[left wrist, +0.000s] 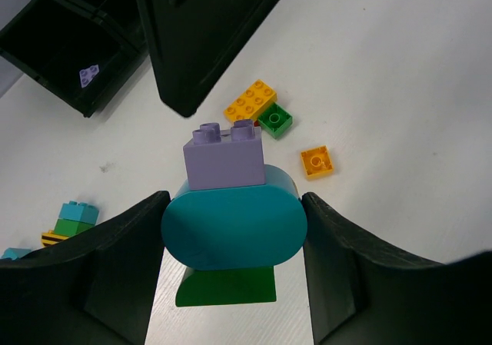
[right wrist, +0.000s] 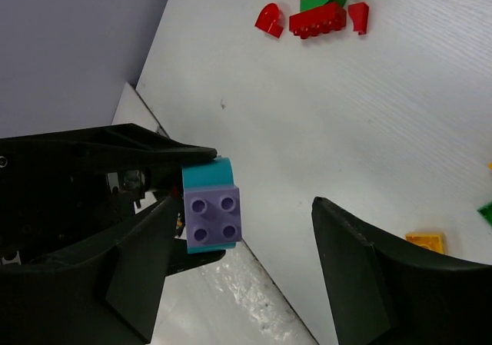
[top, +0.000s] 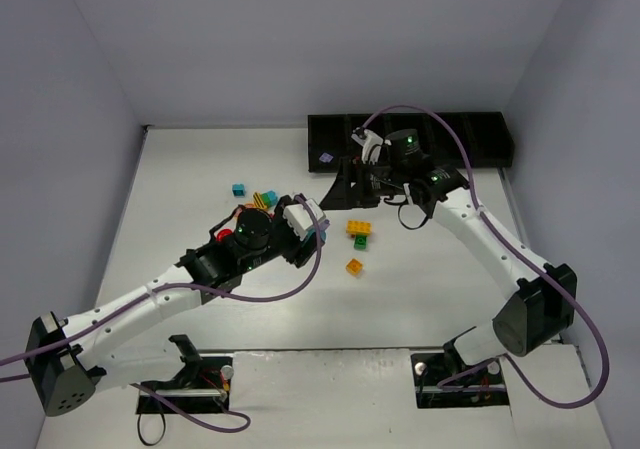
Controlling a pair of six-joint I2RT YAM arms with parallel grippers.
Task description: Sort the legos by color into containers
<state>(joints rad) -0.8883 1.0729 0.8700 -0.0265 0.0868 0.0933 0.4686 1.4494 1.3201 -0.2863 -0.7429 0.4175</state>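
We see one lilac brick (left wrist: 88,73) in the black tray (left wrist: 46,41). Our left end effector (left wrist: 234,207) holds a teal stack (left wrist: 231,233) over the white worktop (left wrist: 400,68); the right end effector (right wrist: 246,207) is wide.

The white table (top: 200,169) carries a long black tray (top: 480,134) along its far edge. Near the middle lie a yellow-orange plate (top: 358,227) with a green brick (top: 360,240) touching it, and a small orange brick (top: 354,266) just beside them. Further left sit a teal brick (top: 238,189) and a cluster of red, yellow and green pieces (top: 262,201), partly hidden.
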